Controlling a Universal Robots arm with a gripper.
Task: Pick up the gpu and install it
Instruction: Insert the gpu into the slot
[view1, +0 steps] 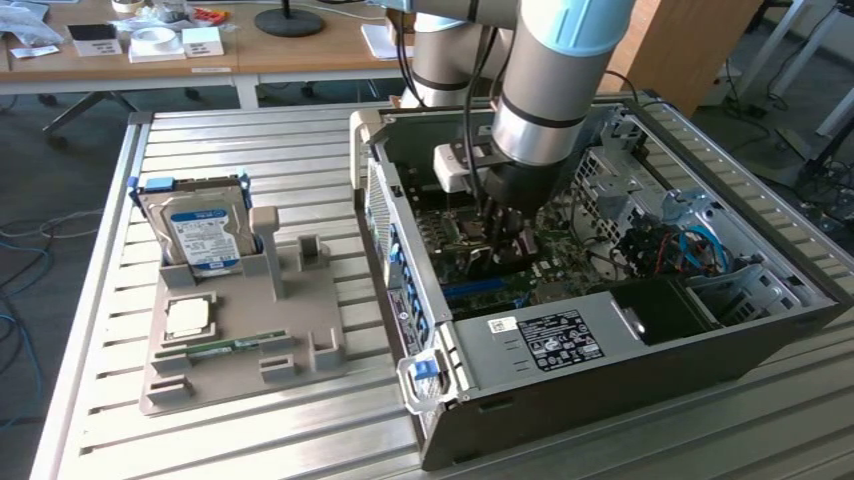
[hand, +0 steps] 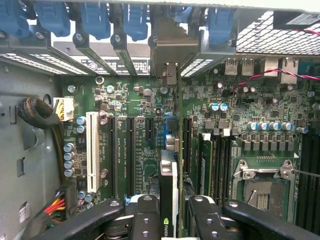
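My gripper (view1: 514, 228) reaches down into the open computer case (view1: 400, 240), over the green motherboard (hand: 145, 107). It is shut on the gpu (hand: 169, 185), a thin card seen edge-on between the two black fingers (hand: 145, 216), with a green logo on its near end. The card's grey-tan metal end bracket (hand: 170, 47) stands against the case's rear slot openings, among the blue slot latches (hand: 95, 20). The card runs in line with a blue expansion slot (hand: 171, 127) on the board. I cannot tell whether its edge is seated in that slot.
RAM sticks (hand: 210, 160) and the CPU socket (hand: 262, 182) lie close beside the card, and a white slot (hand: 92, 150) on its other side. On the exterior view's left, a grey holder (view1: 314, 345) carries a hard drive (view1: 203, 235), a chip (view1: 187, 318) and a RAM stick (view1: 227, 346).
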